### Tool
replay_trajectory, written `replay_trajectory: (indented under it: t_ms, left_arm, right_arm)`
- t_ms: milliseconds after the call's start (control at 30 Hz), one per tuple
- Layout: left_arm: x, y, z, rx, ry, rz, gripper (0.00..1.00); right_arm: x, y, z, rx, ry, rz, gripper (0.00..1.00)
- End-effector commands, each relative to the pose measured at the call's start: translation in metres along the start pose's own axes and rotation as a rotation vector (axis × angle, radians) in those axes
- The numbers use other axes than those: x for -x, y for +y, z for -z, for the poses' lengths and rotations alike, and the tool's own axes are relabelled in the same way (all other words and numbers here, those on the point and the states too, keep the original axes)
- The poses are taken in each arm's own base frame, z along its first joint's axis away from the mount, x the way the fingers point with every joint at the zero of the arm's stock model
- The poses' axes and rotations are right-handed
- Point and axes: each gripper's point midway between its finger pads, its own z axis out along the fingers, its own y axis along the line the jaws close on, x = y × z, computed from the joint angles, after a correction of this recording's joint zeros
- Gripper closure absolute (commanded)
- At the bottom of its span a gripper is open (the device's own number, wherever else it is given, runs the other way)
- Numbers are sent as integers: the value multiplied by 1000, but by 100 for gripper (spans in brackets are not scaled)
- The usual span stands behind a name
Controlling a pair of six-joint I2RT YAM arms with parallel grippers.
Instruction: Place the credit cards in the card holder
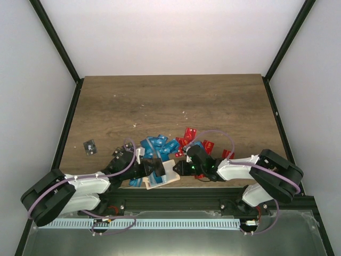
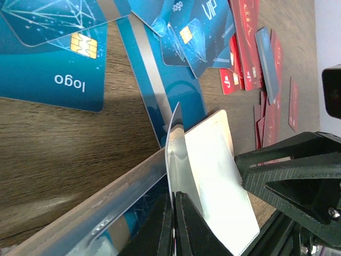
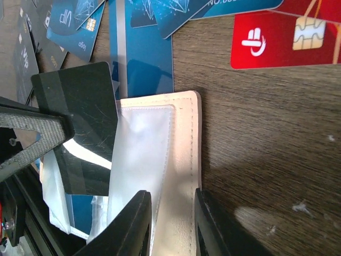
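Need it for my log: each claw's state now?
Left claw: shut on a black credit card.
Right claw: closing on the card holder.

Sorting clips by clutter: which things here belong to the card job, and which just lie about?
Job: card holder between right pincer's open fingers, blue cards, red cards, black card in left pincer, stray black card.
Lying about: pale crumbs on table.
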Motion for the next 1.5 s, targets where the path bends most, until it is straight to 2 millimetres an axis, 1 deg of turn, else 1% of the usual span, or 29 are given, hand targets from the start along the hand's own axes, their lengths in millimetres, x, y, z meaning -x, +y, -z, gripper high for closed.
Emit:
replay_trajectory:
  t_ms: [0, 133, 267, 433, 567, 667, 733, 800, 867, 1000, 1167, 1267, 1467]
  left_arm:
    - [-22, 28, -1, 91, 77, 27, 96]
    - [-23, 25, -6, 71, 87, 22, 96]
    - [-23, 21, -9, 49, 93, 20, 96]
    - [-23, 19, -9, 38, 94, 20, 96]
    - [-23, 17, -8, 33, 94, 16, 96]
    - [-23, 12, -8, 14, 102, 9, 96]
    - [-24, 6, -7, -8, 117, 6, 96]
    - [-26, 3, -5, -18, 129, 6, 96]
    - [-26, 3, -2, -5, 129, 3, 96]
    - [-24, 12, 2, 49, 122, -15, 96]
    - [-26, 10, 3, 43, 128, 9, 96]
    - [-22, 9, 6, 45, 107, 23, 96]
    - [-15, 6, 17, 48, 63, 63, 96]
  right_arm:
    - [-35, -19, -3, -11, 114, -29, 76]
    - [-35, -8, 0, 47, 111, -18, 82]
    - [-33, 0, 4, 87, 102, -7, 83]
    - [-32, 5, 8, 140, 94, -12, 88]
    - [-32, 12, 11, 197, 96, -20, 89]
    - [-32, 11, 9, 195, 91, -25, 95]
    - [-33, 2, 5, 153, 92, -36, 99]
    - [-35, -14, -1, 80, 89, -47, 99]
    - [-37, -31, -6, 10, 88, -59, 99]
    - [-48, -56, -16, -82, 116, -74, 99]
    - [-57, -75, -21, -140, 129, -97, 99]
    - [-61, -88, -21, -195, 130, -106, 99]
    - [-66, -110, -15, -283, 112, -124, 99]
